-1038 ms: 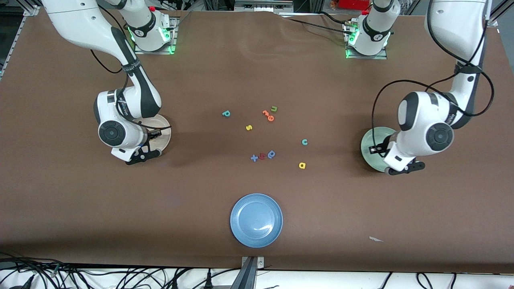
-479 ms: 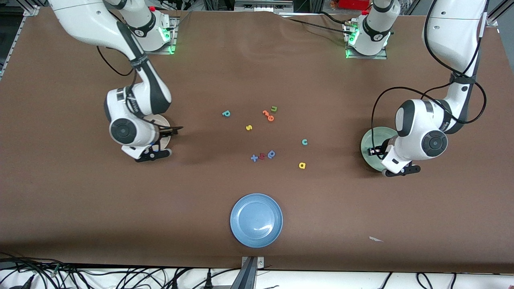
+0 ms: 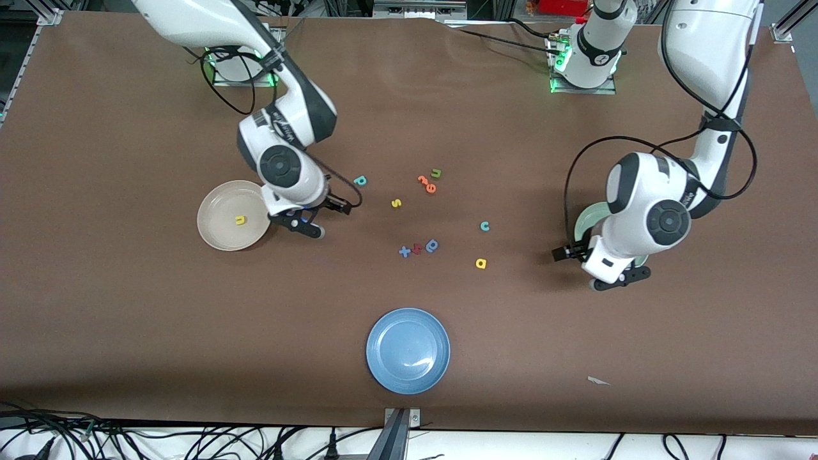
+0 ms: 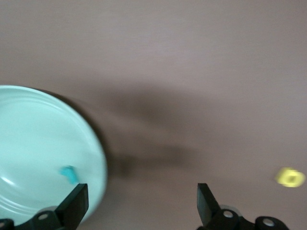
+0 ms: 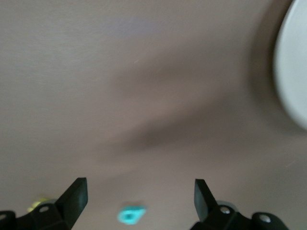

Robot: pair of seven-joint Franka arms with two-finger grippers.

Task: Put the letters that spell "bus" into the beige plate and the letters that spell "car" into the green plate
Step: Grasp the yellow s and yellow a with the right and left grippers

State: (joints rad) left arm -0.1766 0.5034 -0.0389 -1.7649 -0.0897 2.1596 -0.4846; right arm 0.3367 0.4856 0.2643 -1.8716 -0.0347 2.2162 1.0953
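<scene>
The right gripper (image 3: 314, 220), jaws wide and empty, hangs beside the beige plate (image 3: 214, 233) holding the yellow u (image 3: 240, 220). The left gripper (image 3: 591, 265), likewise open and empty, is at the green plate (image 4: 29, 124). The blue plate (image 3: 408, 351) lies nearest the camera.

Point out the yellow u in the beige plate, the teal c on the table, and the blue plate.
yellow u (image 3: 240, 220), front view, middle of the letter.
beige plate (image 3: 214, 233), front view, bare inner surface near the rim.
teal c (image 3: 485, 225), front view, the letter's curved body.
blue plate (image 3: 390, 332), front view, bare inner surface.
</scene>
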